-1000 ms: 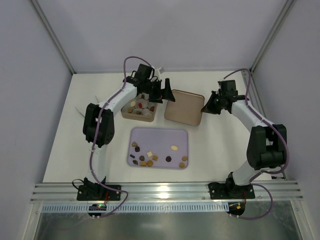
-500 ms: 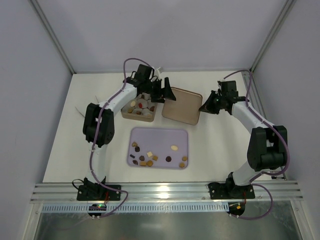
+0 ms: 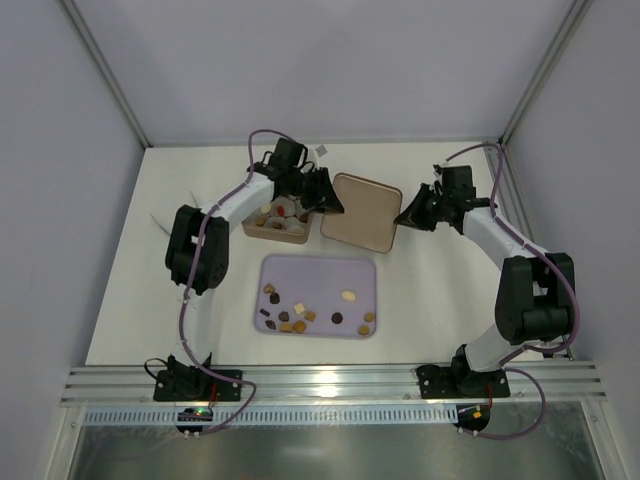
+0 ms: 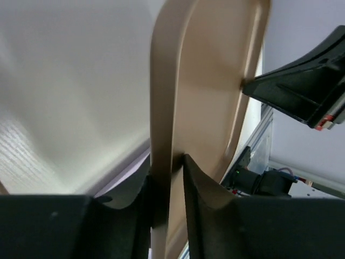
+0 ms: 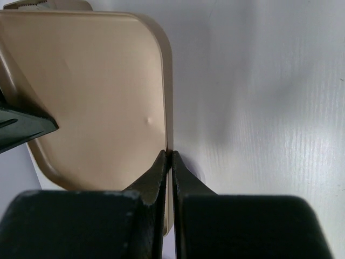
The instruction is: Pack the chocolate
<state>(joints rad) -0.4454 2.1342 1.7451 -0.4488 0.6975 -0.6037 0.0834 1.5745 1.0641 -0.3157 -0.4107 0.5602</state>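
Observation:
Several small chocolate pieces, brown, caramel and cream, lie on a lilac tray. More pieces sit in the brown square tin. A tan lid hangs between the two arms, just right of the tin. My left gripper is shut on its left rim; in the left wrist view the lid passes between the left gripper's fingers. My right gripper is shut on the opposite rim; in the right wrist view the right gripper pinches the edge of the lid.
A white scrap lies left of the left arm and a small white piece lies behind the tin. Grey walls close the table on three sides. The lilac tray sits in front of the tin and lid.
My left gripper has closed onto the lid's left rim. The lid has shifted left toward the tin.

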